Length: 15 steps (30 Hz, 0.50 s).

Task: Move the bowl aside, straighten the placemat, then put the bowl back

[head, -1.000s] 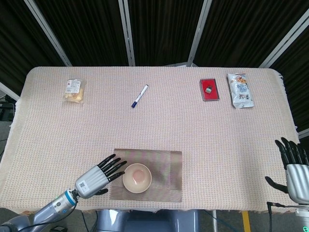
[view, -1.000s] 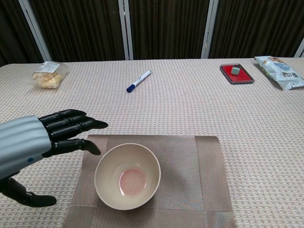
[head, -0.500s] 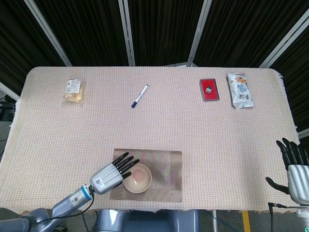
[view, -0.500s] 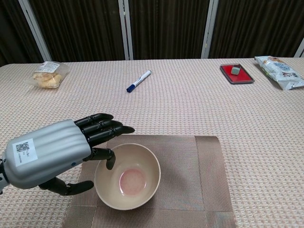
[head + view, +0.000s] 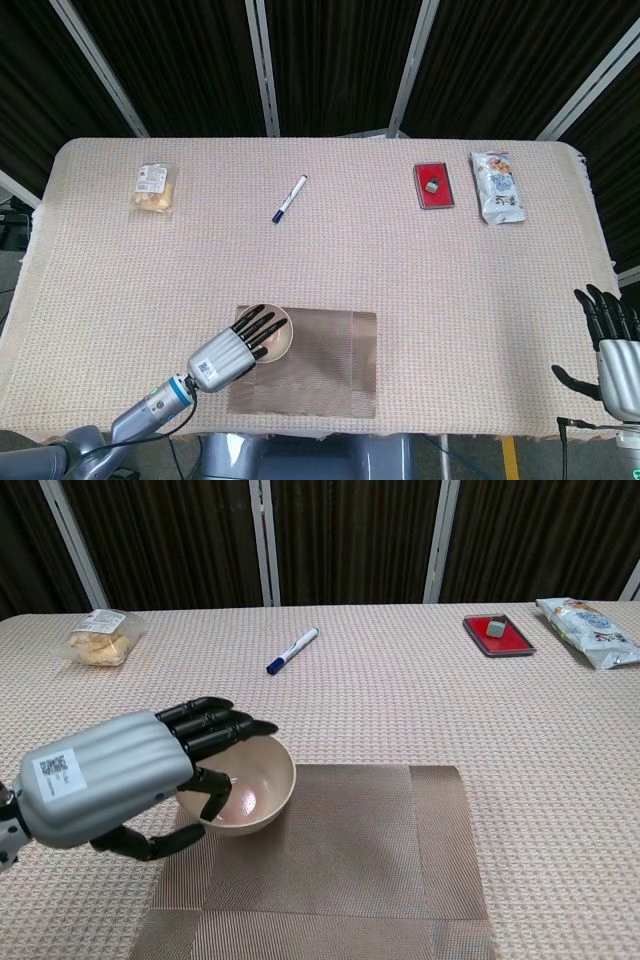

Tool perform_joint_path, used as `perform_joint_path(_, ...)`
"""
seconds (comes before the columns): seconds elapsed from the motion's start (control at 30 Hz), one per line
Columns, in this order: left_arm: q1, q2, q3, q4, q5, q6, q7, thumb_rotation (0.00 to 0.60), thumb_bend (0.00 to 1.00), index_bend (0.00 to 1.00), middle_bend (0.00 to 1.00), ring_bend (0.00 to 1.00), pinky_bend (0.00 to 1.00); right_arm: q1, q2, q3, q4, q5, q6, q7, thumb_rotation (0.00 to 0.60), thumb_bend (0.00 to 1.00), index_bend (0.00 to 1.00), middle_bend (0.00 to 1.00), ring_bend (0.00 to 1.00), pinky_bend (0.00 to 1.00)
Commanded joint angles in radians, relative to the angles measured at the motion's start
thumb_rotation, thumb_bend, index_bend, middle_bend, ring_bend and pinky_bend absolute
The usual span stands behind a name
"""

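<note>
A desk covered with a beige woven cloth point(image 5: 400, 270) fills both views, with dark curtains behind its far edge. Near the front edge, left of centre, lies a brown woven rectangular placemat point(image 5: 320, 360) point(image 5: 350, 860). A cream round ceramic bowl point(image 5: 275, 335) point(image 5: 255, 785) with a pinkish inside sits over the placemat's far left corner, tilted toward the left, and appears lifted off the mat on 1 side. The robot's left hand point(image 5: 232, 352) point(image 5: 115, 775), silver-backed with black fingers, grips the bowl at its left rim: the index finger dips inside the bowl while the other fingers reach across the far rim. The right hand point(image 5: 612, 345) shows only in the head view, at the right edge of the frame over the desk's right end, holding nothing, its black fingers pointing up and spread apart. Along the far edge of the desk, from left to right, lie a clear plastic packet of pale snacks point(image 5: 155, 187) point(image 5: 98, 638) near the far left corner, a white marker pen with a blue cap point(image 5: 289, 199) point(image 5: 292, 650) lying at a slant near the middle, a flat red rectangular tray carrying a small grey block point(image 5: 434, 185) point(image 5: 498, 635), and just beside it, toward the far right corner, a white printed snack bag point(image 5: 497, 186) point(image 5: 590, 630).
</note>
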Motion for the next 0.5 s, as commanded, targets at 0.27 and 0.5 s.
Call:
perform_joint_path(0.27,-0.016,0.109,-0.137,-0.030,-0.173,0.011,-0.055,0.600,0.39,0.61,0.00,0.00,0.00,0.003,-0.003,-0.001,0.001,0.003,-0.009,-0.004,0.600,0.00,0.00,0.00,0.00,0.00)
perform_joint_path(0.5,-0.004,0.140,-0.219,0.145,-0.375,-0.045,-0.178,0.600,0.39,0.61,0.00,0.00,0.00,0.004,-0.009,-0.002,0.001,0.004,-0.012,-0.017,0.600,0.00,0.00,0.00,0.00,0.00)
